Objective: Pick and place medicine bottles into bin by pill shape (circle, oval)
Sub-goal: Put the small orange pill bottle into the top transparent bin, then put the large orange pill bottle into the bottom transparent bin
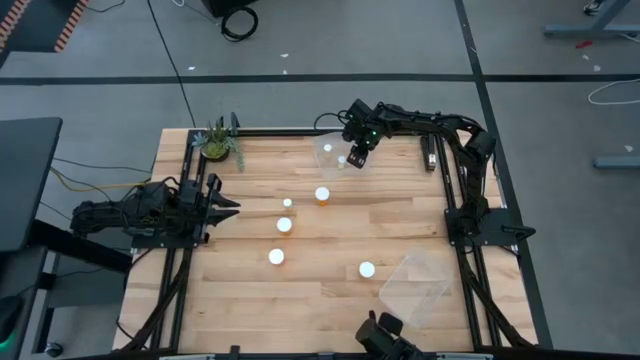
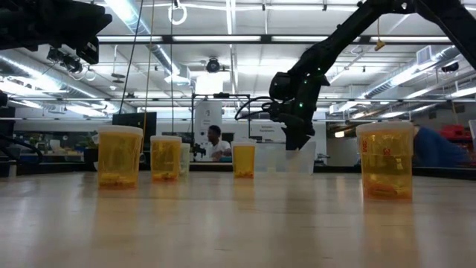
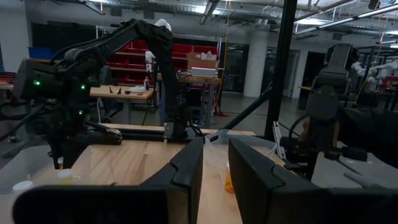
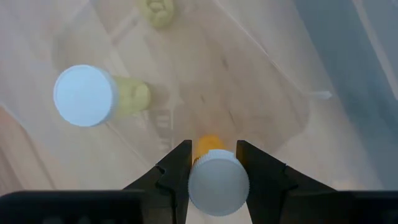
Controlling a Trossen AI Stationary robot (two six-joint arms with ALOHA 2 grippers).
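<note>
My right gripper (image 1: pixel 358 157) is over the clear bin (image 1: pixel 332 168) at the table's far side and is shut on a medicine bottle with a white cap (image 4: pixel 217 182) and an orange body (image 4: pixel 208 144). Two more bottles (image 4: pixel 84 95) (image 4: pixel 155 11) lie in that bin. Several capped bottles (image 1: pixel 322 194) (image 1: pixel 284 224) (image 1: pixel 367 269) stand upright on the table; the low view shows them as orange cylinders (image 2: pixel 119 156) (image 2: pixel 385 160). My left gripper (image 1: pixel 228 205) waits open at the table's left edge, holding nothing. My right gripper pinches the bottle's white cap (image 4: pixel 198 180) between its two fingers, one on each side of it. The fingers come from above, pointing down. The bottle hangs upright below them over the bin's floor; whether its bottom touches the floor, I cannot tell.
A second clear bin (image 1: pixel 415 285) lies at the table's near right. A small potted plant (image 1: pixel 217 143) stands at the far left corner. Black frame rails run along the left and right edges.
</note>
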